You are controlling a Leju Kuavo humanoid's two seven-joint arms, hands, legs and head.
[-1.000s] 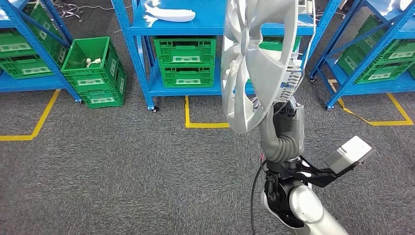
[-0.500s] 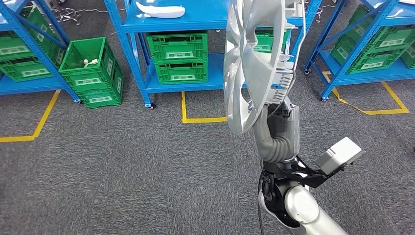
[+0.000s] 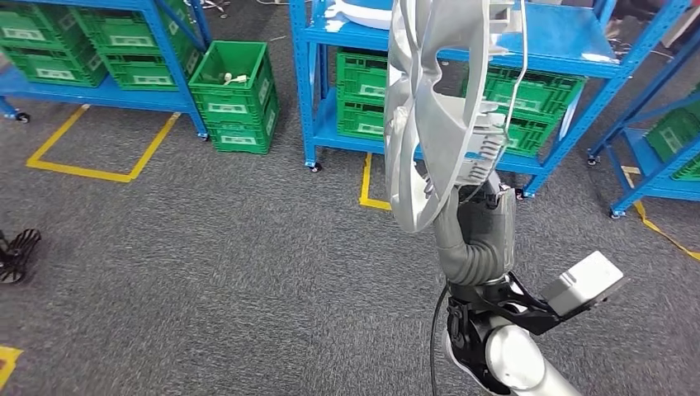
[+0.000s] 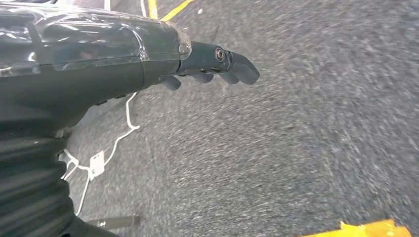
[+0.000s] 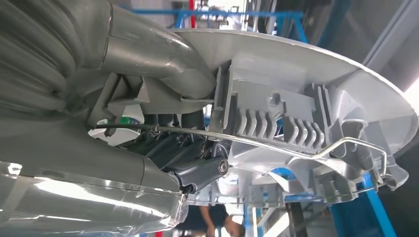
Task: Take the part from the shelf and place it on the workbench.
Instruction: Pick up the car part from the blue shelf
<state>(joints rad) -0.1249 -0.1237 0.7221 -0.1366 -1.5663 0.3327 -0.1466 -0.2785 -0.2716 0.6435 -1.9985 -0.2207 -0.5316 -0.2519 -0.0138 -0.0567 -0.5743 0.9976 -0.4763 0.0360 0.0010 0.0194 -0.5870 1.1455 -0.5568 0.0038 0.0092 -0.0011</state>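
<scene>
The part is a large silver wheel cover [image 3: 429,107], held upright on its edge in front of me, high above the grey carpet. My right hand [image 3: 477,188] grips its lower rim from behind, and the cover hides most of the hand. In the right wrist view the thumb and dark fingers of that hand [image 5: 168,133] clamp the ribbed back of the cover [image 5: 306,79] and its wire ring. My left hand [image 4: 212,61] hangs over the carpet with its fingers loosely extended and nothing in them.
Blue shelf racks [image 3: 545,41] with green crates [image 3: 235,95] stand ahead. A white part [image 3: 363,10] lies on a shelf. Yellow tape [image 3: 99,172] marks the carpet. A black object [image 3: 16,252] lies at the far left. A person [image 5: 217,224] stands beyond the cover.
The whole picture has shifted: my view has turned left, so racks and crates sit further right. The wheel cover stays upright in my right hand.
</scene>
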